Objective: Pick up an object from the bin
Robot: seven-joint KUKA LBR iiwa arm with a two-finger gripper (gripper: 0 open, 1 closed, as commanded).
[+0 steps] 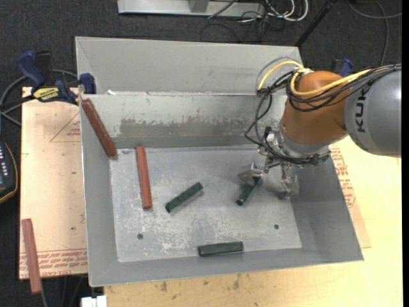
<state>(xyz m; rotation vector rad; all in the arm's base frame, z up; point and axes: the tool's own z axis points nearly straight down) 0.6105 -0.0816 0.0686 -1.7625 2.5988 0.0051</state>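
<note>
Claw (271, 179) — released, fingers spread, low in the bin (96, 235). Dark green bar (245, 192) — I see its upper end at the finger nearer the bin's middle; long axis slants steeply toward the front wall.

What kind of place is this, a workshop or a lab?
Probably a robotics lab's grasping test cell: a KUKA arm with its gripper low in a grey metal bin of loose sticks, and cables trailing on the floor behind.
</note>
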